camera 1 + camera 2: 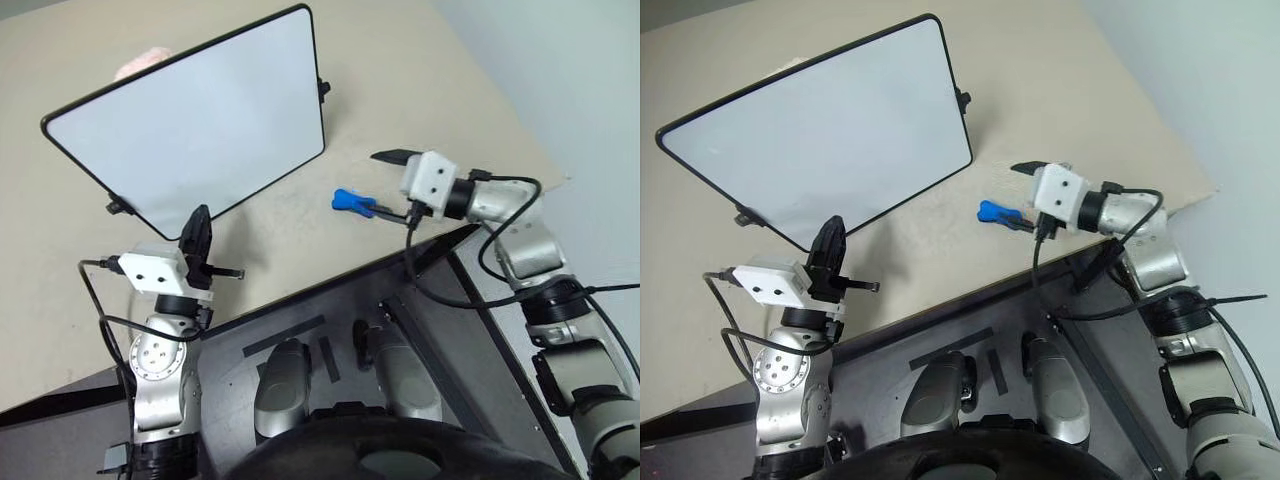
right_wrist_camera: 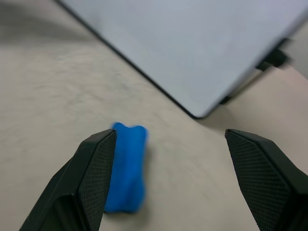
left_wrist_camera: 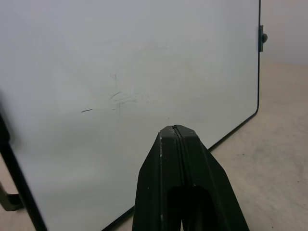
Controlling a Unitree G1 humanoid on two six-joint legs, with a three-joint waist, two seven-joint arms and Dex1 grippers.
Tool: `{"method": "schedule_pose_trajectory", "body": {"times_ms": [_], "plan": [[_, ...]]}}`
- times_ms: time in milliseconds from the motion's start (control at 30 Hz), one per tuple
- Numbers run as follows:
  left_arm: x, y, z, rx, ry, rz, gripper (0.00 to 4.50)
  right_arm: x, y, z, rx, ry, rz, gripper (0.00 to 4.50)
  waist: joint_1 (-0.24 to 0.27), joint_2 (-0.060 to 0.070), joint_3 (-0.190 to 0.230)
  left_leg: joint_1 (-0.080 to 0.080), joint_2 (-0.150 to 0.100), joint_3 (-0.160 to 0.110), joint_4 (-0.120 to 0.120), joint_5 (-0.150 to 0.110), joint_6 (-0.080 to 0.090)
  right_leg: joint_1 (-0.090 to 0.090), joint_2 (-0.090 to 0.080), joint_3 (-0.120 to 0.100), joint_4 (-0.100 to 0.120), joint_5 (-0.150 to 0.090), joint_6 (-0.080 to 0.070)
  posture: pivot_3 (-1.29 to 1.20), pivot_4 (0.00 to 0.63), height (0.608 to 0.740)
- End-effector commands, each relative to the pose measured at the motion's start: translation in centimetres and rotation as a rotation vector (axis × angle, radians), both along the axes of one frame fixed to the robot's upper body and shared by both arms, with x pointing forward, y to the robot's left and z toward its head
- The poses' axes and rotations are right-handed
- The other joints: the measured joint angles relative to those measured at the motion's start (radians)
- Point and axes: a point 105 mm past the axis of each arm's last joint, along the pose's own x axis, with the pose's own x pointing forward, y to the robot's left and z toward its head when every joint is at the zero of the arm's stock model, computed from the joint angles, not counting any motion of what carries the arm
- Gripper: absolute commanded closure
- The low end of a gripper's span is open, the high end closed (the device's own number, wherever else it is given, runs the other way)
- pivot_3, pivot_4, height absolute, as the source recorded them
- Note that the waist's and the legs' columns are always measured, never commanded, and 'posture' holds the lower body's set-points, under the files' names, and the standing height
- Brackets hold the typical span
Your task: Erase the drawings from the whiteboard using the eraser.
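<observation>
Eraser [image 2: 126, 168] lies off the whiteboard [image 1: 200, 120] corner between spread right fingers [image 2: 96, 178]; left fingers [image 3: 180, 183] pressed together.

My whiteboard [image 1: 200, 120] has a smooth, faintly glossy white face inside a thin black frame that looks like plastic; faint grey smears dull the sheen near its middle. The table [image 1: 400, 80] under it is matt beige, slightly mottled. The eraser [image 2: 126, 168] looks like soft, matt blue foam or rubber. The fingers [image 2: 94, 178] of my right gripper [image 2: 168, 178] are matt black with a fine cross-hatched texture. My left gripper [image 3: 177, 139] is smooth black plastic with a dull sheen.
</observation>
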Motion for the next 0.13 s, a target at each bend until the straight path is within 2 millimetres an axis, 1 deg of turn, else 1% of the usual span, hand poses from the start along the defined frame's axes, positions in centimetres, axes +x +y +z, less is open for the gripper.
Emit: {"method": "schedule_pose_trajectory", "body": {"times_ms": [33, 133], "plan": [[0.13, -0.18, 1.66, 0.008, -0.051, -0.034, 4.50, -0.43, -1.17, 2.18, 0.073, -0.019, -0.035, 0.69, 0.000, 0.000, 0.000, 0.000, 0.000, 0.000, 0.000, 0.000, 0.000, 0.000, 0.000, 0.000, 0.000, 0.000, -0.001, 0.00, 0.150, 0.740], [0.43, -0.29, 1.65, 0.008, -0.047, -0.046, 4.50, -0.70, -1.56, 2.14, 0.070, -0.011, -0.048, 0.69, -0.001, 0.000, 0.000, 0.000, -0.001, 0.000, 0.000, 0.000, 0.000, 0.000, 0.000, 0.000, 0.000, 0.000, -0.001, 0.00, 0.150, 0.740]]}}
